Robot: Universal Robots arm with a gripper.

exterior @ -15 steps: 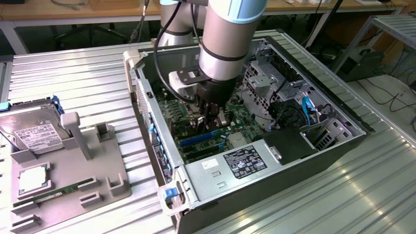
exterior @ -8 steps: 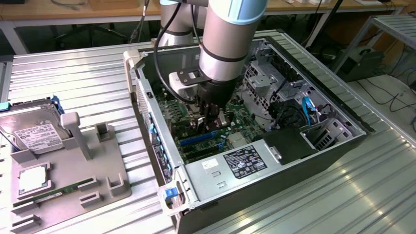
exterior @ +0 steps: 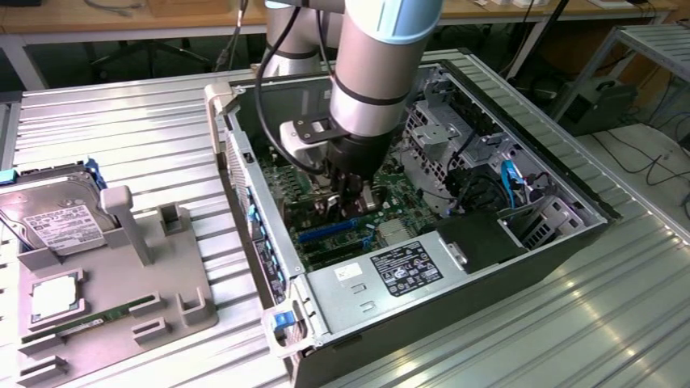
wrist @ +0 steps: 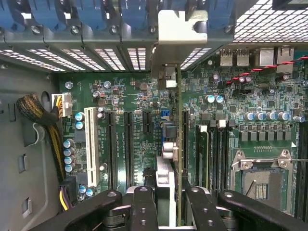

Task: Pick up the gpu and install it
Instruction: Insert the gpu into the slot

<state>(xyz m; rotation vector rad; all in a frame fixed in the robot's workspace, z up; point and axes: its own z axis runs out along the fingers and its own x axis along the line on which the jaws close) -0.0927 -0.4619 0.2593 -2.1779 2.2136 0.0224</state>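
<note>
I have the gpu (wrist: 171,144) clamped in the gripper (wrist: 171,204). Its two black fingers (wrist: 142,207) press on either face of the card, which stands on edge. In the exterior view the gpu (exterior: 370,200) sits low inside the open computer case (exterior: 431,339), just under the gripper (exterior: 351,190) and close over the motherboard (wrist: 144,96).

From the wrist view, the card's thin green edge runs along the line of the long black expansion slots. Its silver end bracket reaches the case wall with the vented slot covers (wrist: 72,55) and the blue latches (wrist: 96,12). I cannot tell whether the lower edge is already in a slot or only above it.

A white slot (wrist: 90,144) lies to one side of the card and an open processor socket (wrist: 260,180) to the other. There is white lettering printed between the black slots, but it is too small for me to read.

At the near end of the case is the power supply (exterior: 356,299), with a black label (exterior: 405,269) covered in white marks and text I cannot make out.

On the ribbed metal table (exterior: 140,121), at the exterior view's left and well apart from the case, sits a grey holder (exterior: 161,283). It carries a hard drive (exterior: 54,222), whose white label is illegible to me, and a long green memory stick (exterior: 103,317) nearer the camera.
</note>
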